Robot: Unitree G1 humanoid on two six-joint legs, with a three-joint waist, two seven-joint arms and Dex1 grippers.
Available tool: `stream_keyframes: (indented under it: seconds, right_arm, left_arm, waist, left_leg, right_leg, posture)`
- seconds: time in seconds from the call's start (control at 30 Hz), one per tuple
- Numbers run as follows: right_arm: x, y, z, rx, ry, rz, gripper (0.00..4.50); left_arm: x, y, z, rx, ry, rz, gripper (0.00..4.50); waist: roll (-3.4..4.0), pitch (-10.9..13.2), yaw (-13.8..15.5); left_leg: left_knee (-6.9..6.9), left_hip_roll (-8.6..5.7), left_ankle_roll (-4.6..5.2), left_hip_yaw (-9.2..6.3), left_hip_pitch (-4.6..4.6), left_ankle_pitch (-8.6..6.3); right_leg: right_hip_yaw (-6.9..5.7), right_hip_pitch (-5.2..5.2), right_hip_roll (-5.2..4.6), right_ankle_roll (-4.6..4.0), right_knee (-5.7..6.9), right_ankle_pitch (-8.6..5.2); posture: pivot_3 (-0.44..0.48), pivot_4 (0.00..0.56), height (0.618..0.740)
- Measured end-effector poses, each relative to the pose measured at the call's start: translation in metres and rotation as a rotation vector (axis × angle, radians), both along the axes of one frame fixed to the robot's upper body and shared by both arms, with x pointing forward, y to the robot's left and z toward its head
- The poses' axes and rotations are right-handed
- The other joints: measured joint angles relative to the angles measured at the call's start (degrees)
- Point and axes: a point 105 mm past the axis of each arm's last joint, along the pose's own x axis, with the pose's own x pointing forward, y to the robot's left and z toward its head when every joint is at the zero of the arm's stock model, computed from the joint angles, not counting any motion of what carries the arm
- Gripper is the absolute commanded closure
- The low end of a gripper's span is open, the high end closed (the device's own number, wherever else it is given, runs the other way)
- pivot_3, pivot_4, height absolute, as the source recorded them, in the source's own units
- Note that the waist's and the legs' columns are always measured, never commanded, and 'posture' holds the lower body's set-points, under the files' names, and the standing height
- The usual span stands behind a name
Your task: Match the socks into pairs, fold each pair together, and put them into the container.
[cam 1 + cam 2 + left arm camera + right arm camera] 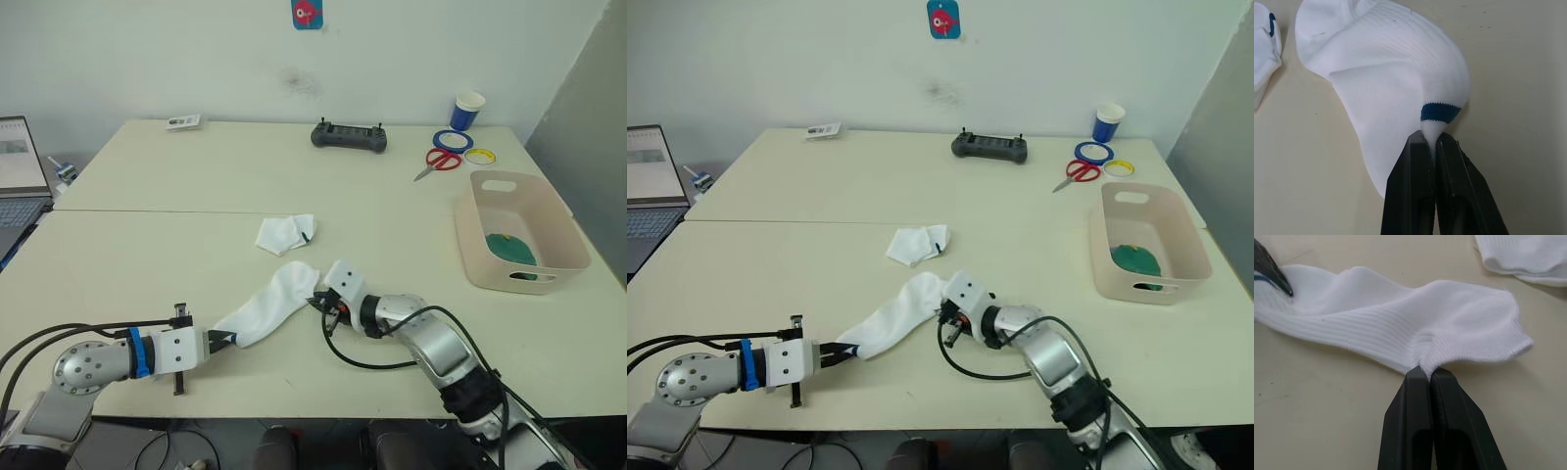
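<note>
A white sock (pixel 269 305) lies stretched near the table's front edge, held at both ends. My left gripper (pixel 227 339) is shut on its navy-banded end (pixel 1440 112). At the opposite end my right gripper (pixel 315 297) is shut on the same white sock (pixel 1400 328). A second white sock (pixel 284 233) lies crumpled just beyond it, apart from both grippers. The beige container (pixel 475 250) stands at the right and holds a dark green sock bundle (pixel 512 247).
At the back right are a blue paper cup (pixel 467 111), red scissors (pixel 437 162) and blue and yellow tape rings (pixel 453 141). A black controller (pixel 349 136) sits at the back middle and a small card (pixel 182 121) at the back left. A laptop (pixel 20 181) stands far left.
</note>
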Motion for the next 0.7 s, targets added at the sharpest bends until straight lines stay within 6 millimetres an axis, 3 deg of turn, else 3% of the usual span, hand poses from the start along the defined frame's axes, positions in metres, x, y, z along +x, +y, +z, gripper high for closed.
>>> stream_keyframes:
  seconds: [0.1,0.2,0.47,0.63,0.7]
  right_arm:
    - [-0.006,-0.016,0.002,-0.003,0.001,-0.036,4.49]
    - [-0.021,-0.036,0.012,0.013,-0.008,-0.085,4.49]
    - [-0.062,-0.075,0.016,0.020,0.032,-0.238,4.49]
    - [-0.079,-0.089,0.003,-0.005,0.085,-0.334,4.49]
    - [-0.081,-0.091,-0.001,-0.009,0.105,-0.360,4.00]
  left_arm:
    - [0.008,-0.012,0.005,-0.023,-0.026,-0.035,4.50]
    - [0.022,-0.038,0.013,-0.071,-0.065,-0.107,4.50]
    - [0.044,-0.078,0.003,-0.125,-0.042,-0.220,4.50]
    - [0.056,-0.077,0.003,-0.104,-0.040,-0.232,4.50]
    - [0.054,-0.075,-0.001,-0.098,-0.020,-0.245,4.50]
  waist:
    - [0.00,0.0,0.2]
    - [-0.03,0.0,0.6]
    - [-0.06,0.0,0.3]
    - [-0.08,0.0,-0.2]
    - [-0.08,0.0,-0.6]
  left_leg:
    - [0.00,-0.02,0.00,-0.01,-0.03,0.00]
    - [0.01,-0.03,0.00,-0.02,-0.04,0.00]
    - [0.01,-0.01,0.00,-0.07,-0.03,0.00]
    - [0.02,-0.02,0.00,-0.07,0.00,0.00]
    - [0.03,-0.02,0.00,-0.03,0.01,0.00]
  right_leg:
    - [-0.01,-0.01,-0.01,0.01,0.00,0.00]
    - [0.00,0.00,0.00,0.03,-0.01,0.00]
    - [-0.01,0.00,0.08,0.04,0.01,-0.01]
    - [0.00,0.04,0.07,0.06,0.02,0.01]
    - [0.04,0.04,0.06,0.07,0.02,0.01]
  posture:
    - [0.000,0.150,0.740]
    - [0.000,0.150,0.740]
    - [0.000,0.150,0.740]
    - [0.000,0.150,0.740]
    - [0.000,0.150,0.740]
